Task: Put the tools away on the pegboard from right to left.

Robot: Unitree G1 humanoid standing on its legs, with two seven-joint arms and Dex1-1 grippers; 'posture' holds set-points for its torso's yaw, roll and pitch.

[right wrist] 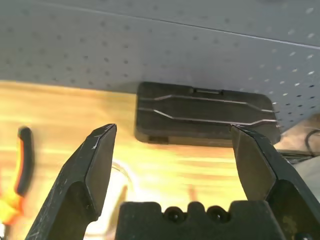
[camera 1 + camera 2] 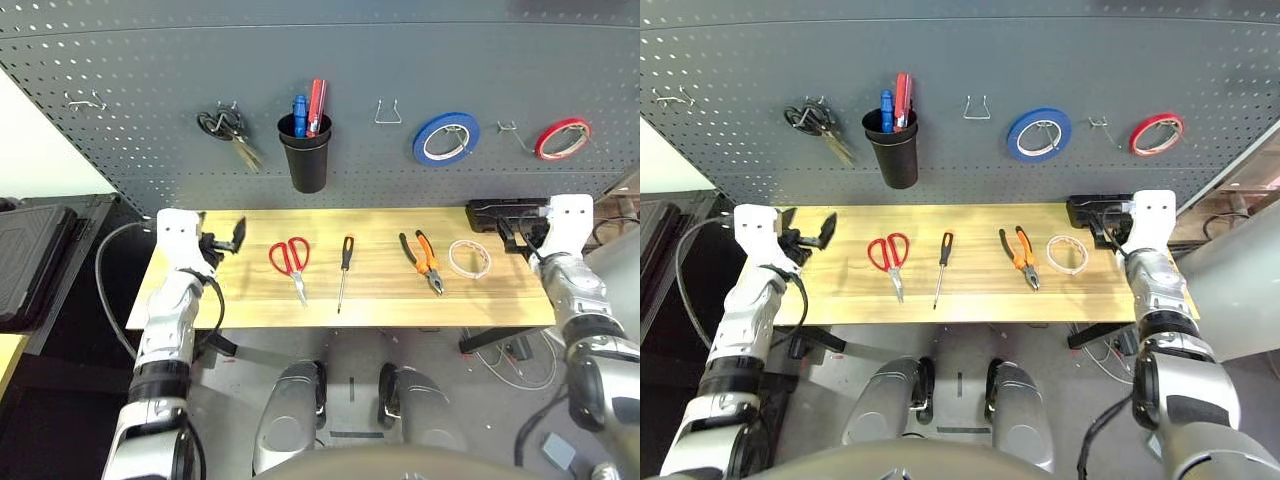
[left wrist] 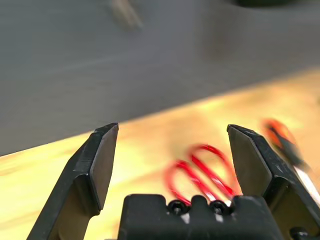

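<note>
Both the left gripper (image 2: 228,240) and right gripper (image 2: 512,236) hover spread wide, holding nothing. On the wooden table (image 2: 380,300) lie red-handled scissors (image 2: 291,260), screwdriver (image 2: 344,268), pliers (image 2: 424,258) and cream tape roll (image 2: 469,258). Behind stands the pegboard (image 2: 140,120).

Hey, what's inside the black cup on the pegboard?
The black cup holds a blue-handled tool and a red-handled tool, handles sticking up. Their lower ends are hidden by the cup wall.
</note>
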